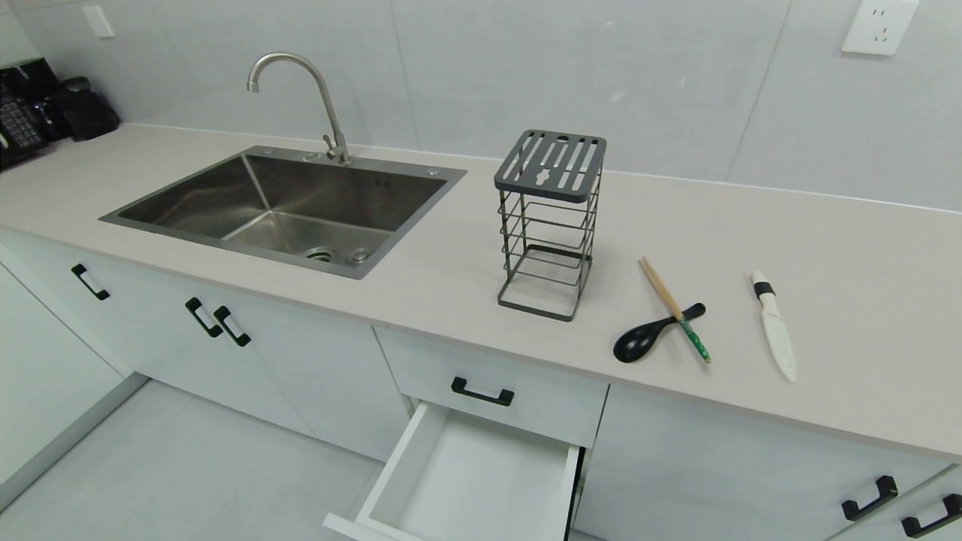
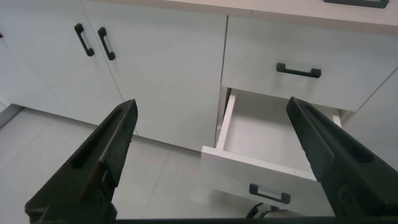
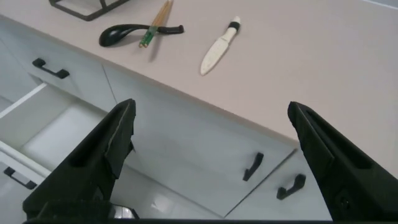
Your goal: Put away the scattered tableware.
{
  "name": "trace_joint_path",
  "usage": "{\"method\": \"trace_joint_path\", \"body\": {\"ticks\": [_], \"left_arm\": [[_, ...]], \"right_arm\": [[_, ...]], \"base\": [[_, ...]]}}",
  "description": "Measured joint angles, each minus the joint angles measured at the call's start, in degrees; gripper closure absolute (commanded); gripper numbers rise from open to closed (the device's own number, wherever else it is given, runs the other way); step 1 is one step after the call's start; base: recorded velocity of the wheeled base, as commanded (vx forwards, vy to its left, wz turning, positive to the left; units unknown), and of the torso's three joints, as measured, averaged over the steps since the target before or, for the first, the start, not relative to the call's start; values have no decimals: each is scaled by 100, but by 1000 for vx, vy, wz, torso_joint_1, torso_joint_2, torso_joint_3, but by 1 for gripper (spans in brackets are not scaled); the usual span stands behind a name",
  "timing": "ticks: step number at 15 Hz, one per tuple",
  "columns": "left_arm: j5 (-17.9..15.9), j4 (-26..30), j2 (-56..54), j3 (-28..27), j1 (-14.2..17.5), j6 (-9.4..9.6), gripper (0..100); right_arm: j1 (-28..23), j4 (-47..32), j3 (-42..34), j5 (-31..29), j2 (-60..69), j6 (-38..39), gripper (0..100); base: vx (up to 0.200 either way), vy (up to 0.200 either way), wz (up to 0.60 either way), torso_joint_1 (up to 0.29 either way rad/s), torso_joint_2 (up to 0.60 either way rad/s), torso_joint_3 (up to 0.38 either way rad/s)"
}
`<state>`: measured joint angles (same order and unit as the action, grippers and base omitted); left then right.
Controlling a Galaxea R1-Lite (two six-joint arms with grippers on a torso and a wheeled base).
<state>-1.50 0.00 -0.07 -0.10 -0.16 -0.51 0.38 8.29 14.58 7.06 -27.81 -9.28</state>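
On the beige countertop (image 1: 827, 248) lie a black spoon (image 1: 652, 335), wooden chopsticks (image 1: 673, 308) with green ends crossing its handle, and a white knife (image 1: 774, 326) with a black band. The right wrist view has the spoon (image 3: 127, 33), chopsticks (image 3: 155, 23) and knife (image 3: 219, 48) too. A dark wire rack (image 1: 549, 223) with a slotted top stands left of them. My left gripper (image 2: 211, 155) is open, high in front of the open white drawer (image 2: 264, 140). My right gripper (image 3: 211, 155) is open, in front of the counter and higher than its top, apart from the tableware.
A steel sink (image 1: 285, 207) with a curved faucet (image 1: 301, 98) sits at the counter's left. The pulled-out drawer (image 1: 466, 481) juts out below the rack. Cabinet doors with black handles (image 1: 218, 321) line the front. Black appliances (image 1: 37, 105) stand at far left.
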Motion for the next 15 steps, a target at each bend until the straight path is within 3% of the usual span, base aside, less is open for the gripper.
{"method": "trace_joint_path", "body": {"ticks": [4, 15], "left_arm": [[0, 0, 0, 0, 0, 0, 0], [2, 0, 0, 0, 0, 2, 0]], "right_arm": [[35, 859, -6, 330, -1386, -297, 0], [684, 840, 505, 536, -2326, -350, 0]], "base": [[0, 0, 0, 0, 0, 0], [0, 0, 0, 0, 0, 0]]}}
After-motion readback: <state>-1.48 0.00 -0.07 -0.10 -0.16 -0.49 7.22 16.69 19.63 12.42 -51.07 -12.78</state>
